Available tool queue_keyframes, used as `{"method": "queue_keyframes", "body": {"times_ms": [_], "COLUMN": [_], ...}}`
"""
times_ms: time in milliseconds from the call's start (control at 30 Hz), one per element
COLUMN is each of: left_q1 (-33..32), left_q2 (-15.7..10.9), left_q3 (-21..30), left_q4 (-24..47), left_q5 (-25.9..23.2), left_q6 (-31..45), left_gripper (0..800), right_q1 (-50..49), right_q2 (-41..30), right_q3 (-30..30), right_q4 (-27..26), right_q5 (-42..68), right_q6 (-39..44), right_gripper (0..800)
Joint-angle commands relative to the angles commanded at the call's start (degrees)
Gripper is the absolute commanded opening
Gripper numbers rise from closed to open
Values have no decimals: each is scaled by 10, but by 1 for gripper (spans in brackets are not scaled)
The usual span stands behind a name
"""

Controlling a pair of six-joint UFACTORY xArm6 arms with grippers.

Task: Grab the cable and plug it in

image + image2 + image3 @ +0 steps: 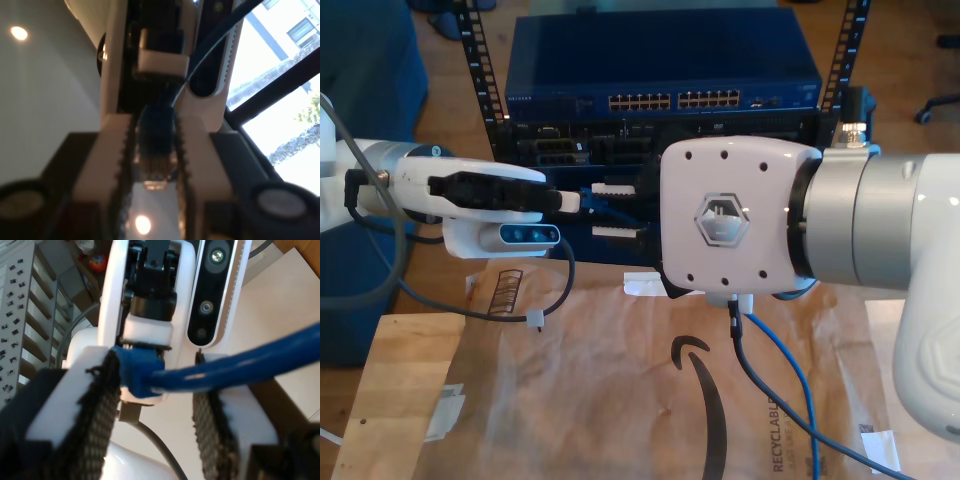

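1. Clamped tight, my first gripper (pixel 155 165) is pinching one plug end of the blue cable (pixel 156 135) between its toothy jaws.
2. My second gripper (pixel 157 405) has the cable (pixel 240 365) running across between its pads. One pad touches the blue end piece. This gripper is loose, not squeezing.
3. In the exterior view, more of the cable (pixel 795 370) hangs down and lies on the brown cardboard surface (pixel 620 400).
4. The grabbing part looks done.
5. The plugging part looks not done. The plug tip in my first gripper is bare, with its little metal lines showing.
6. The big blue box (pixel 660 60) with rows of holes (pixel 670 100) sits at the back in the exterior view. I think the plug has to go there.
7. The plug lies long-ways along my first gripper's jaws. Its tip points back toward the gripper's body, and the thin cable leaves out the far end.
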Motion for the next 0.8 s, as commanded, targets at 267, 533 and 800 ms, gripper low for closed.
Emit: {"method": "queue_keyframes", "body": {"times_ms": [267,533,800], "left_q1": [-1,-1,-1], "left_q2": [0,0,0], "left_q3": [0,2,2], "left_q4": [1,2,2], "left_q5": [0,0,0], "left_q6": [0,0,-1], "left_gripper": [34,34,64], "right_q1": [0,0,0], "right_q2": [0,0,-1], "right_q3": [0,-1,-1], "right_q4": [0,0,0], "right_q5": [-1,-1,-1], "right_q6": [1,1,2], "right_gripper": [184,183,113]}}
